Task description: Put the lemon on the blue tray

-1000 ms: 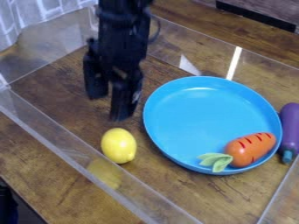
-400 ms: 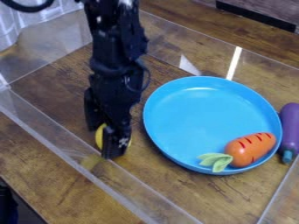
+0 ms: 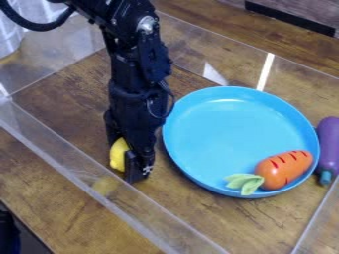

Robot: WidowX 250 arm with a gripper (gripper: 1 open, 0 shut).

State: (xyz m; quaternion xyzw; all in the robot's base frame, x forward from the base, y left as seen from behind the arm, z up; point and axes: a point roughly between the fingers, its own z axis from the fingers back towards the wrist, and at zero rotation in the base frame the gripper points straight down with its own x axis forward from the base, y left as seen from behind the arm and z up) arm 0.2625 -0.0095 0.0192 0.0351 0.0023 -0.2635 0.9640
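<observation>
Lemon (image 3: 119,155) in the closed fingers of the gripper (image 3: 130,159), down by the worktop's (image 3: 59,203) near edge, left of the blue tray (image 3: 228,124): the grasp seems in hand, and next calls for a lift across.

The brown wooden table (image 3: 50,203) bears the blue tray (image 3: 233,127) and purple eggplant (image 3: 328,149).

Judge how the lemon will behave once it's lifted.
The lemon looks smooth and glossy, so it may slip if pinched off-center. Its plump, undented shape suggests it will stay fairly stiff. Being oval, it would probably roll if dropped.
</observation>
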